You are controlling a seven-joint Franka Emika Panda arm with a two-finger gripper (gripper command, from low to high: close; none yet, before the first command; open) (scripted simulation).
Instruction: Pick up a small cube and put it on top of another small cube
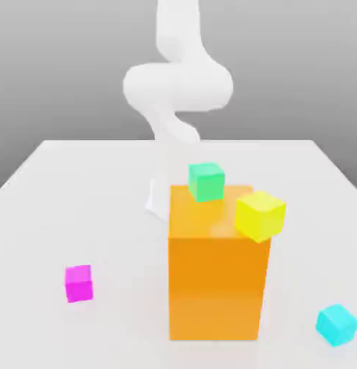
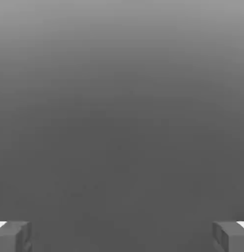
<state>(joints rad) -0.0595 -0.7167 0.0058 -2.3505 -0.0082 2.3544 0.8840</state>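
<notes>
While my gripper (image 2: 122, 236) hangs wide open and empty, nothing is stacked yet: the magenta cube (image 1: 78, 282) sits on the table at the exterior view's left, well apart from the cyan cube (image 1: 336, 323) at its right, beyond the orange block (image 1: 216, 274).

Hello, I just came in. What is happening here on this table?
A white robot arm is meant to stack the small magenta cube on the cyan cube. Nothing is held yet: the gripper has its jaws wide apart. The two cubes lie far apart on the table, on either side of a tall orange block carrying a green cube and a yellow cube.
</notes>
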